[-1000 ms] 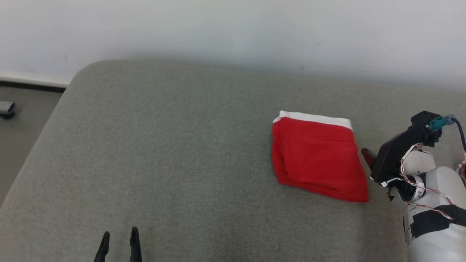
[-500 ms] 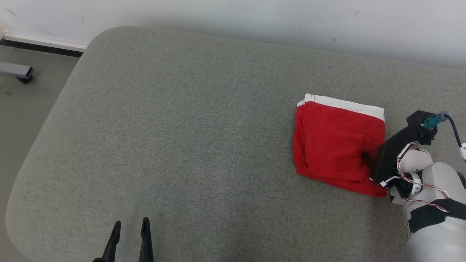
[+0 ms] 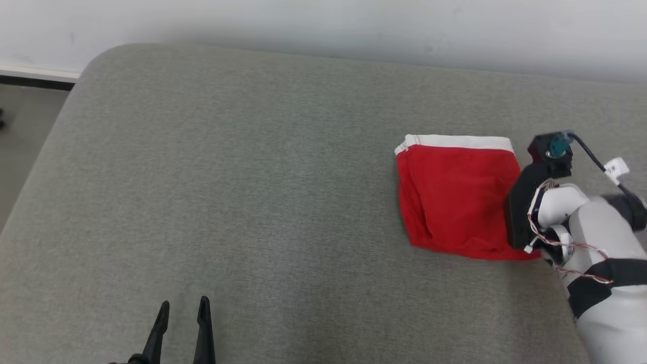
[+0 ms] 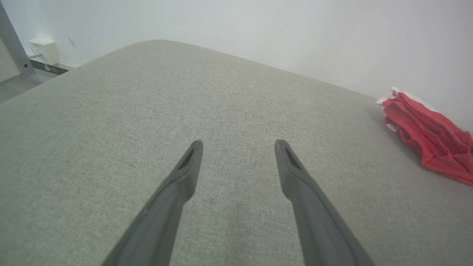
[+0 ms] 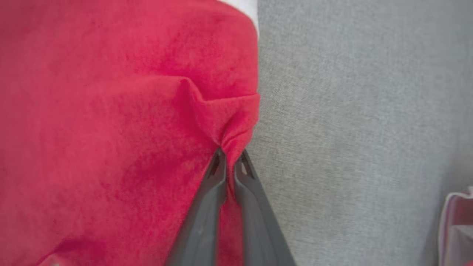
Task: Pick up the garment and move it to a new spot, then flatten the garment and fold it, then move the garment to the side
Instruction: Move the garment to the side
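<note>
Upholstered surface (image 3: 242, 192): grey-green woven fabric, rounded far-left corner. Wall (image 3: 323, 25): plain white, just behind it. Skirting (image 3: 35, 81): white over dark strip, at wall foot. Floor (image 3: 25, 131): grey, left. Small white box (image 4: 44, 51): low against wall.

Our head cam looks forward and down over the grey cushion (image 3: 227, 177), wall (image 3: 323, 20) along the top. Our left wrist cam sits low and well back, facing along the cushion to the same wall; we get the red garment (image 4: 425, 136) at its far right, shared with head. Right wrist cam: very close, straight down on the garment's edge and bare cushion.
</note>
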You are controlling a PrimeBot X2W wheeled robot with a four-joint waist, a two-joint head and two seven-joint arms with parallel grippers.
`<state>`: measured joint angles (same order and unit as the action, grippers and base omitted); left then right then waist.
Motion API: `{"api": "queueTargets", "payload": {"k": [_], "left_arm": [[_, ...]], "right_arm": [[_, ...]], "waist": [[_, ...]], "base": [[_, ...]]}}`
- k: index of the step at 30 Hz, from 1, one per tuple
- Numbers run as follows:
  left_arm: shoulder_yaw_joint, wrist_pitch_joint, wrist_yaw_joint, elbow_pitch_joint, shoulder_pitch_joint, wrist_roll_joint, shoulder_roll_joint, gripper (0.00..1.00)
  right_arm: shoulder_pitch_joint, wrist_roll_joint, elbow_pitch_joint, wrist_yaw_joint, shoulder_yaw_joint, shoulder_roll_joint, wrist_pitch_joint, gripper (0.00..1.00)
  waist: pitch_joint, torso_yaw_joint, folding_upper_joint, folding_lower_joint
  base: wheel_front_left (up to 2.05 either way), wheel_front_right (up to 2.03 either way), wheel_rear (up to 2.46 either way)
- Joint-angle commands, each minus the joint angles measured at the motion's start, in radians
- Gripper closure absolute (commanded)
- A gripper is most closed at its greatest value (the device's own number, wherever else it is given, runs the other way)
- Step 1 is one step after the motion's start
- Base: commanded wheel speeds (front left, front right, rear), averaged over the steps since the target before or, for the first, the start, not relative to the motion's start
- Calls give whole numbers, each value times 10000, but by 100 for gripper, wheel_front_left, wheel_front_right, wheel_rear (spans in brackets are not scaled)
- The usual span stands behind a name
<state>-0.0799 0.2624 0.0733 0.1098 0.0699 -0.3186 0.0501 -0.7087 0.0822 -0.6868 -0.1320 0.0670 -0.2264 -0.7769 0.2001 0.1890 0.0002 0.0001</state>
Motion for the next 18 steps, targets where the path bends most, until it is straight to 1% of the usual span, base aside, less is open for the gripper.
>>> {"api": "queueTargets", "payload": {"k": [1, 4, 5, 8, 12, 15, 18], "left_arm": [[28, 28, -21, -83, -95, -140, 2, 0], [82, 28, -32, -107, -116, -185, 1, 0], [82, 28, -32, -107, -116, -185, 1, 0], [71, 28, -57, -124, -167, -231, 1, 0], [123, 27, -46, -116, -294, -242, 2, 0], [255, 28, 21, -102, -361, -208, 6, 0], [329, 28, 58, -92, -457, -98, 4, 0]], "right_arm": [[-215, 306, 356, 31, 549, -275, -125, 100], [-343, 936, 1242, 31, 1931, -961, -505, 100], [-343, 936, 1242, 31, 1931, -961, -505, 100], [-516, 1600, 2397, 30, 3122, -1632, -941, 100], [-668, 2318, 3845, 31, 4426, -2584, -1454, 100], [-811, 2736, 4691, 31, 5107, -3184, -1635, 100], [-936, 2999, 5209, 31, 5495, -3655, -1533, 100]], "waist": [[5, -488, -2, -1], [-24, -1027, -2, -1], [-24, -1027, -2, -1], [-42, -1611, -2, -1], [-30, -2424, -2, -1], [8, -3022, -2, -1], [83, -3562, -2, -1]], "base": [[0, 0, 0], [0, 0, 0], [0, 0, 0], [0, 0, 0], [0, 0, 0], [0, 0, 0], [0, 0, 0]]}}
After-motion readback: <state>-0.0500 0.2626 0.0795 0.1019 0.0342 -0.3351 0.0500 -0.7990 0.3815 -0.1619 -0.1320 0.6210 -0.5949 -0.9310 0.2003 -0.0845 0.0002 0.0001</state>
